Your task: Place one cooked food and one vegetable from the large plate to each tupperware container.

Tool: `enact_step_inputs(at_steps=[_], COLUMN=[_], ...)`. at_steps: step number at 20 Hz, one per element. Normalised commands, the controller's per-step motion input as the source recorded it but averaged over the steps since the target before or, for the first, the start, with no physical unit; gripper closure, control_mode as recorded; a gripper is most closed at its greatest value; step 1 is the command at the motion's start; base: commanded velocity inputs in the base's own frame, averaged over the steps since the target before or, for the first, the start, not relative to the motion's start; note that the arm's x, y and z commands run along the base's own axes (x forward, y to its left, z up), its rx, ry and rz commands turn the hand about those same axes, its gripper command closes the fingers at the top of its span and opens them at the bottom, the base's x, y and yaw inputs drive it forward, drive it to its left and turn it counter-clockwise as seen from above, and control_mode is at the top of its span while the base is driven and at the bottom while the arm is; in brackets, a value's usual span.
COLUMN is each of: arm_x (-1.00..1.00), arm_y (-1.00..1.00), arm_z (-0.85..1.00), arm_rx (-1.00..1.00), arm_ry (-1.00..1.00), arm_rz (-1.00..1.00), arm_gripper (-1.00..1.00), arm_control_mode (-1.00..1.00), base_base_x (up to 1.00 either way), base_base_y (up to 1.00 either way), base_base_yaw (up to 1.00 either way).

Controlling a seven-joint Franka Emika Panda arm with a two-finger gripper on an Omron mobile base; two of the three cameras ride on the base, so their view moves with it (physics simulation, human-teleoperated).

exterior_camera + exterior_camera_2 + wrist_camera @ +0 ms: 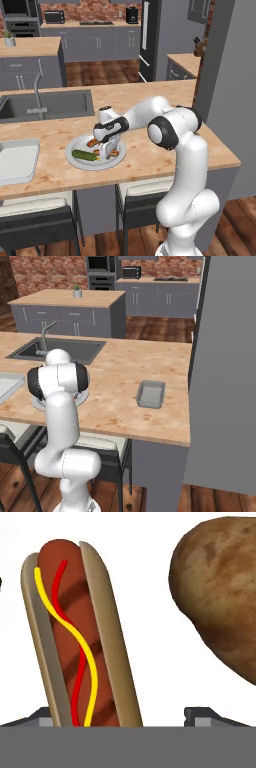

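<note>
The large plate (100,166) lies on the wooden counter with a green cucumber (84,155), hot dogs and a potato on it. My gripper (107,151) reaches down onto its right half. In the hand view a hot dog (80,637) with yellow and red sauce lines lies on the white plate (150,572). It sits between my fingertips (202,714), nearer the left one, and my gripper (120,718) is open around it. A brown potato (220,602) lies to its right. One tupperware container (15,160) sits left of the plate, another (151,394) far to the right.
A dark sink (50,102) with a faucet (37,92) is set into the counter behind the plate. Stools (35,220) stand under the front edge. A grey wall column (225,371) bounds the counter's right end.
</note>
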Motion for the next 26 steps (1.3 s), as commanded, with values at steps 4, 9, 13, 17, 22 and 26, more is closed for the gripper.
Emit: enact_step_inputs(at_steps=[4, 9, 13, 17, 22, 26], arm_x=[0.00, -0.14, -0.36, -0.45, 0.05, 0.18], arm_y=[0.00, -0.01, -0.55, -0.94, -0.97, -0.90], arm_z=[-0.01, 0.19, 0.68, 0.68, 0.31, 0.32], arm_rx=[0.00, -0.01, -0.09, -0.02, -0.08, -0.05], arm_ry=[0.00, 0.00, -0.04, -0.06, -0.01, 0.00], arm_rz=[0.00, -0.01, -0.20, -0.31, -0.56, -0.64], arm_gripper=[1.00, 1.00, 1.00, 1.00, 1.00, 1.00], arm_control_mode=[-1.00, -1.00, -1.00, -1.00, -1.00, -1.00], base_base_x=[0.00, 0.00, 0.00, 0.00, 0.00, 0.00], base_base_y=[0.00, 0.00, 0.00, 0.00, 0.00, 0.00], base_base_yaw=[0.00, 0.00, 0.00, 0.00, 0.00, 0.00])
